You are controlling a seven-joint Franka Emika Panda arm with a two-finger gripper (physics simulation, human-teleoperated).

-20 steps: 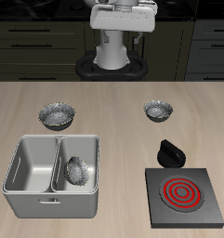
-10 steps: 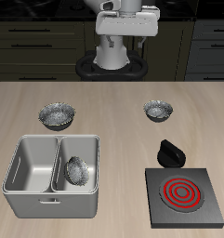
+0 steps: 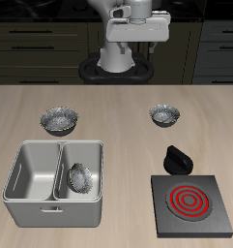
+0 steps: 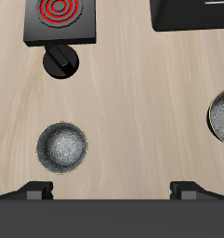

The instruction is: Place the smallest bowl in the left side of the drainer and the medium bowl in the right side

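Tool [image 4: 112, 190] hangs high at the back of the bench [image 3: 128, 136] with its jaws spread wide and nothing between them; from its own camera I see both fingertips [image 4: 34, 191] well apart, and the smallest bowl [image 4: 63, 147] sits upright on the bare wood just ahead of them; in the exterior view that same bowl [image 3: 164, 115] stands well apart from the drainer [image 3: 52, 205]; one bowl, which I judge to be the medium bowl [image 3: 79, 177], leans tilted in the right compartment, and the left one is empty; the largest bowl [image 3: 60, 119] sits behind the drainer and I leave it alone; my step now is reaching for the smallest bowl; I would centre one finger inside the rim and one outside, come down straight, and close gently, since the thin crinkled wall may slip or tip.
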